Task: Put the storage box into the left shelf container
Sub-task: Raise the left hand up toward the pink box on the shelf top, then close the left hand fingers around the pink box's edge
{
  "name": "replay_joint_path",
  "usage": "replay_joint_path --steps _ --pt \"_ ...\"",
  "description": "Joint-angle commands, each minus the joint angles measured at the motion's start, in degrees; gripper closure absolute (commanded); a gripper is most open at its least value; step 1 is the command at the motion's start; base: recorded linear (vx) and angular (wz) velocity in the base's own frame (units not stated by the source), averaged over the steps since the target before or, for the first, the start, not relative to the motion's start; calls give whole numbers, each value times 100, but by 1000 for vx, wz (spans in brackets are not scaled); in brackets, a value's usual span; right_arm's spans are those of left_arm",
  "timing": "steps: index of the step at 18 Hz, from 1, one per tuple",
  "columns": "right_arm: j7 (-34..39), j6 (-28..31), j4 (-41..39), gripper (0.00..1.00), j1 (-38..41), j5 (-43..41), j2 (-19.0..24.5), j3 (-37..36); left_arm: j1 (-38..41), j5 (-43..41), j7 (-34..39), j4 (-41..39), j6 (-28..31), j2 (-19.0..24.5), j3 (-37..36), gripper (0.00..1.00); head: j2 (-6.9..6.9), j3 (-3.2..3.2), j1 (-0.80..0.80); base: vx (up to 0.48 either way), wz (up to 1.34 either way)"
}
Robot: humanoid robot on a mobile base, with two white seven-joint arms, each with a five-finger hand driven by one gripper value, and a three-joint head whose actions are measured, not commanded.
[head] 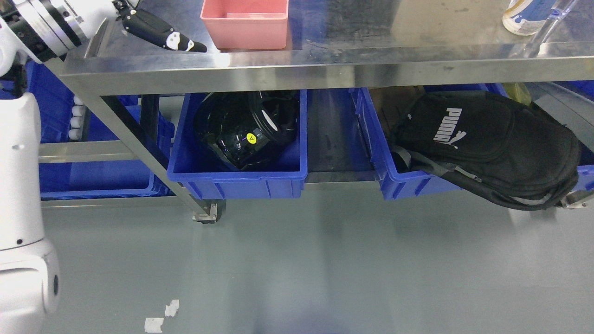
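We see our left hand [158, 35] hovering over the steel tabletop [325, 60] with fingers stretched out and holding nothing, the pink storage box [245, 23] just beyond their tips, ungrasped, and the blue shelf container [236, 178] with a helmet [246, 130] below.

The pink storage box [245, 23] stands upright and open-topped on the steel table top, near its front edge. Below, on the lower shelf, the left blue shelf container [237, 178] sits open, a glossy black helmet [246, 130] lying inside it.
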Motion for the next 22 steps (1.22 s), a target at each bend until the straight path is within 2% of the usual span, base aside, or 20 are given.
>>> replay_joint_path --steps 1,4,9,13,18,22 --pt "4 31 -100 0 -18 -123 -100 1 -720 -721 -189 1057 3 315 -1220 3 0 0 0 0 0" --pt "-5 31 -100 0 -26 -123 -100 -8 -914 -826 -277 1313 -6 -28 -1281 2 -1 0 0 0 0" --pt "4 31 -100 0 -18 -123 -100 1 -1274 -1291 -339 2103 -50 -880 -1466 2 -1 0 0 0 0" --pt "-5 22 -100 0 -18 -123 -100 1 -1318 -1898 -278 2543 -58 -1206 -1440 3 -1 0 0 0 0" --pt "4 31 -100 0 -27 -123 -100 1 -1441 -2031 -76 2948 -76 -1654 -1387 4 -1 0 0 0 0" --pt "4 31 -100 0 -27 -123 -100 1 -1652 -2355 -67 3282 -76 -1743 -1422 5 -1 0 0 0 0"
